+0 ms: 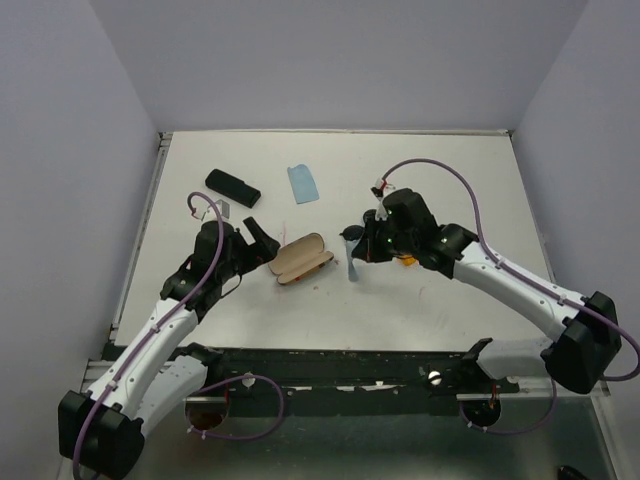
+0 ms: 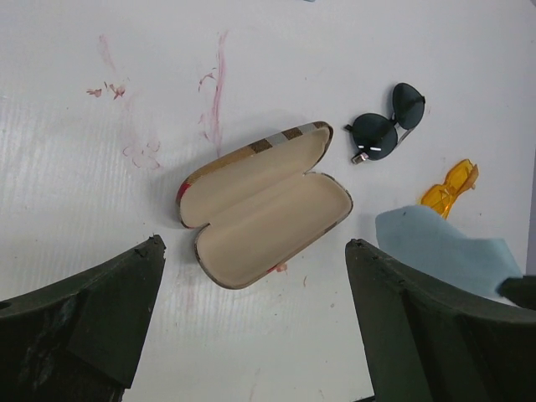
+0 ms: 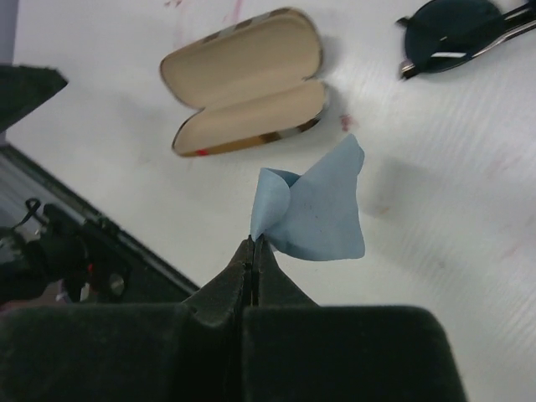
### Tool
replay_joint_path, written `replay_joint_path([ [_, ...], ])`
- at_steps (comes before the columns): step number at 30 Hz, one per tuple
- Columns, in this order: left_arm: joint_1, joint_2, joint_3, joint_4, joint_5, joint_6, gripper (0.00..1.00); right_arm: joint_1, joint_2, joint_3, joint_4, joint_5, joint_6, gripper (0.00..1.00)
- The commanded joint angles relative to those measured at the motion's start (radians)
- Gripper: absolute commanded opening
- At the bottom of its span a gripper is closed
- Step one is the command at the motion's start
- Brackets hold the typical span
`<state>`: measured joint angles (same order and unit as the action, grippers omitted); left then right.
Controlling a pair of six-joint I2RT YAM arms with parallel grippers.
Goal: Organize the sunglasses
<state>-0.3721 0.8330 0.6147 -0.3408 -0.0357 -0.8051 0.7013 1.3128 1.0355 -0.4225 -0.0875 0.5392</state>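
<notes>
Your R tool (image 3: 253, 243) is pinched tight on one corner of the blue cloth (image 3: 322, 209). The cloth hangs off the tips just beside the case (image 2: 264, 205) and looks lifted off the surface (image 1: 450, 180). My guess is it's held up to go into the case as a liner, or just to get it out of the way; can't say which. Your L tool (image 2: 253, 244) is spread as wide as it goes w/ nothing in it, hovering at the left side of the case, prob. to steady or shut it when needed.

The case lies open, tan lining up, empty, plaid shell showing at the rim.

Both sunglasses are loose on the surface, neither cased yet:
- black pair (image 2: 387, 126): dark roundish lenses, thin frame, near the case on the side toward your R arm. Arms look folded, not sure.
- orange pair (image 2: 450, 188): translucent wraparound, partly hidden behind the cloth in L wrist view.

A black case (image 1: 232, 186) and a 2nd cloth (image 1: 302, 184) lie at the back, well apart from the rest.
</notes>
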Motion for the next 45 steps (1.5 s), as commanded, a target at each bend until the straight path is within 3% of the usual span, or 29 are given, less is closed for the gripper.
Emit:
replay_joint_path([
  [1, 0.006, -0.028, -0.007, 0.014, 0.036, 0.029, 0.99, 0.102, -0.073, -0.009, -0.133, -0.113, 0.088, 0.01],
  [11, 0.006, -0.054, -0.024, 0.034, 0.062, 0.024, 0.99, 0.155, -0.201, -0.118, -0.147, -0.201, 0.280, 0.01],
  [19, 0.006, -0.034, -0.035, 0.049, 0.046, 0.006, 0.99, 0.155, -0.162, -0.179, -0.226, -0.208, 0.347, 0.01],
  [24, 0.007, 0.000, -0.029, 0.065, 0.059, 0.014, 0.99, 0.155, -0.123, -0.203, -0.170, -0.192, 0.341, 0.02],
  [30, 0.006, 0.041, -0.020, 0.068, 0.068, 0.018, 0.99, 0.136, 0.009, -0.129, -0.182, -0.005, 0.308, 0.03],
  [37, 0.006, 0.058, -0.018, 0.071, 0.074, 0.018, 0.99, -0.022, 0.112, -0.127, -0.162, 0.141, 0.312, 0.03],
  [45, 0.006, 0.074, -0.010, 0.071, 0.074, 0.024, 0.99, -0.118, 0.118, -0.166, -0.229, 0.386, 0.323, 0.25],
])
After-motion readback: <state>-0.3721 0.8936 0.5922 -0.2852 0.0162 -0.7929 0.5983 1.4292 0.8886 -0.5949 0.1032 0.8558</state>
